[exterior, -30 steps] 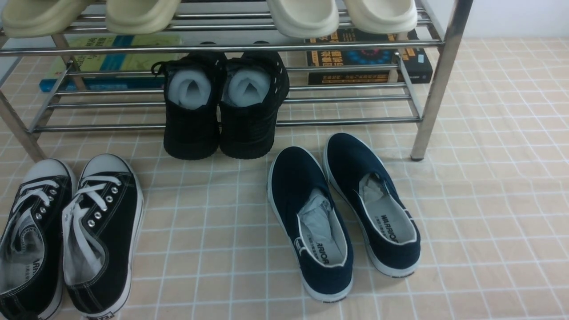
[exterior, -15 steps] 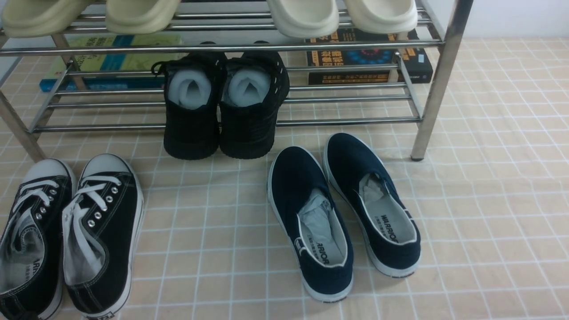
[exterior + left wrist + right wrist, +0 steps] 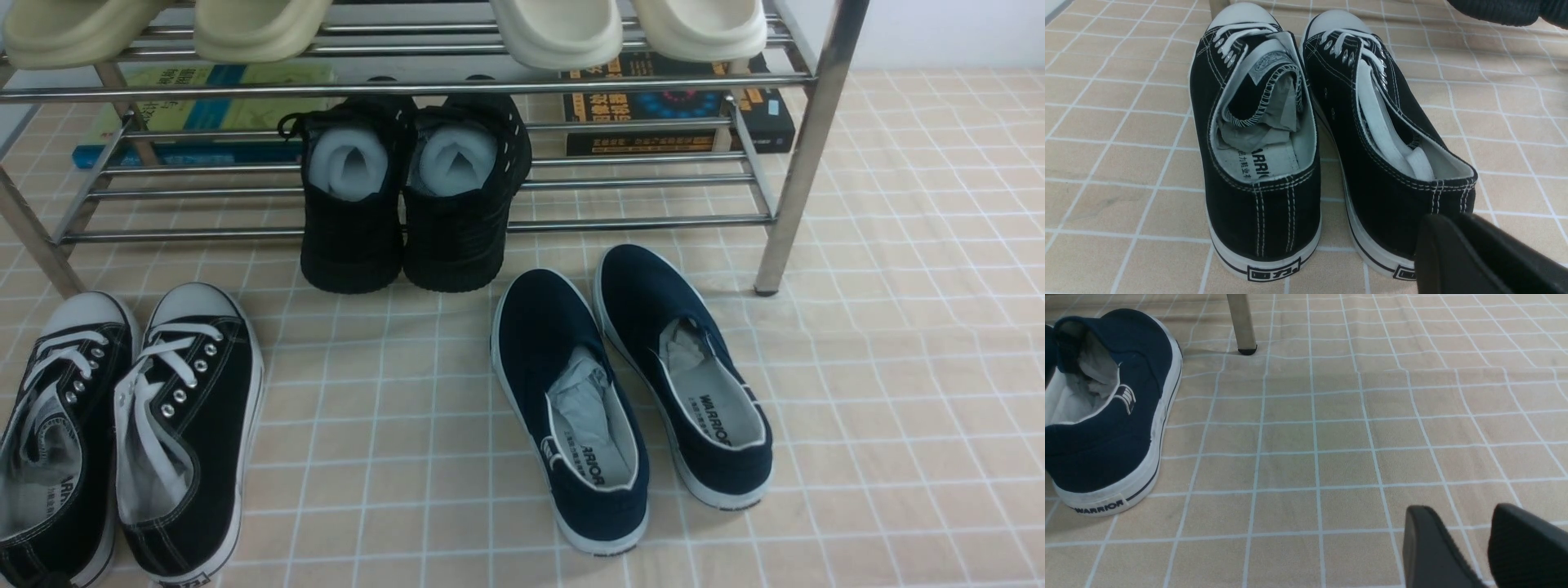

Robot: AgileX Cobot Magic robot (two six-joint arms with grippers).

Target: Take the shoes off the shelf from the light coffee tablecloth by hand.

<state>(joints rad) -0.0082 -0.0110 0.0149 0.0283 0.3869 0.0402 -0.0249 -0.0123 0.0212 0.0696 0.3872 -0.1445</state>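
Observation:
The pair of black canvas sneakers (image 3: 122, 425) with white laces and toe caps stands on the light coffee tablecloth (image 3: 898, 392) at the front left, in front of the chrome shelf (image 3: 804, 155). In the left wrist view the sneakers (image 3: 1257, 134) show heel-first. My left gripper (image 3: 1447, 218) is just behind the heel of one sneaker; its jaws look pressed together and hold nothing. My right gripper (image 3: 1461, 508) hovers over bare cloth with a gap between its fingers, empty. Neither gripper shows in the front view.
All-black shoes stuffed with white paper (image 3: 408, 196) sit on the shelf's lower tier. Navy slip-ons (image 3: 629, 400) lie on the cloth in the middle, one also in the right wrist view (image 3: 1106, 416). Cream slippers (image 3: 555, 28) sit on the upper tier. Books (image 3: 678, 106) lie behind.

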